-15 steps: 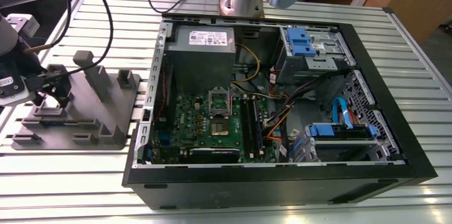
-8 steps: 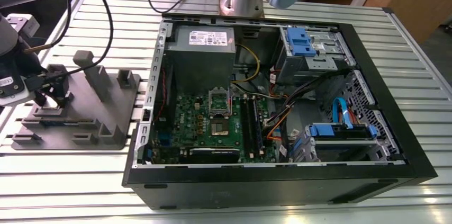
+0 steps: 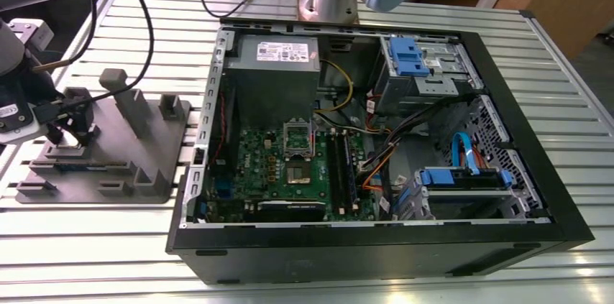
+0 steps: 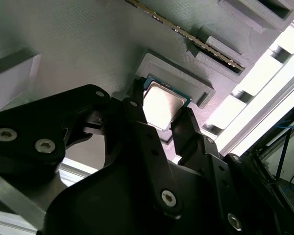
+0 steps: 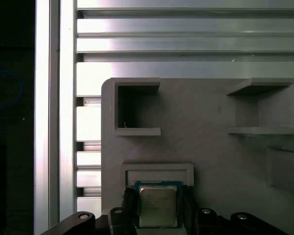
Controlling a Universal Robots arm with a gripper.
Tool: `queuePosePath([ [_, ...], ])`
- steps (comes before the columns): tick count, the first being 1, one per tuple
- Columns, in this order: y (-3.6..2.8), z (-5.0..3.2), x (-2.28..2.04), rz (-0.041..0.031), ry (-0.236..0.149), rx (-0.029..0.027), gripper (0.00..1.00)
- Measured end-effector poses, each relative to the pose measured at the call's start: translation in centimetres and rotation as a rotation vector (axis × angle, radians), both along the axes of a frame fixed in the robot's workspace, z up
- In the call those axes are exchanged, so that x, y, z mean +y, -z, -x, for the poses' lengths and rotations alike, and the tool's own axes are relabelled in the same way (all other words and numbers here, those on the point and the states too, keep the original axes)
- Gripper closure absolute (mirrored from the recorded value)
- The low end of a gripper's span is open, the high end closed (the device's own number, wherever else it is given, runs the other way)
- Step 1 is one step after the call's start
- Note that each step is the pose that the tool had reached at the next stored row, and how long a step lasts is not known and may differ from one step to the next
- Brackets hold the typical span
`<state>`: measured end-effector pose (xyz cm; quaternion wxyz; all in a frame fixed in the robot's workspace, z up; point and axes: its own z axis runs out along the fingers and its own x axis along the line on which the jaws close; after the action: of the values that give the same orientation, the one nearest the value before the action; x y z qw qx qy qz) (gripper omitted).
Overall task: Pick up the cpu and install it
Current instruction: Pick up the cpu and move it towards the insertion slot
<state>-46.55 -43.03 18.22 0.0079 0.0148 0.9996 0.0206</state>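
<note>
The cpu point(image 5: 158, 203) is a small square chip with a silver top and a thin green edge. It lies at a shallow framed recess of the grey fixture block point(image 3: 106, 153), on the exterior view's left. My gripper point(image 3: 72, 137) is down over it. In both wrist views the two black fingers point(image 4: 137, 110) press against opposite edges of the cpu point(image 4: 160, 104), so the gripper point(image 4: 159, 111) is shut on it. The open computer case point(image 3: 384, 139) holds the green motherboard point(image 3: 259, 153). Its dark square socket point(image 3: 298, 173) sits at mid-board with the metal frame point(image 3: 298, 135) raised.
Upright grey posts point(image 3: 129, 106) rise from the fixture close to the gripper. The case has tall black walls, a power supply point(image 3: 276, 52), blue drive bays point(image 3: 413, 56) and loose cables point(image 3: 384, 142) beside the socket. Everything stands on a slatted metal table point(image 3: 96, 225).
</note>
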Motion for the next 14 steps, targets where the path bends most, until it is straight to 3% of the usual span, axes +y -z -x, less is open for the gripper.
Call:
queuePosePath([
  [9,-0.63,0.00,0.00,0.0000,0.000,0.0000,0.53],
  [14,-0.63,0.00,0.00,0.0000,0.000,-0.0001,0.53],
])
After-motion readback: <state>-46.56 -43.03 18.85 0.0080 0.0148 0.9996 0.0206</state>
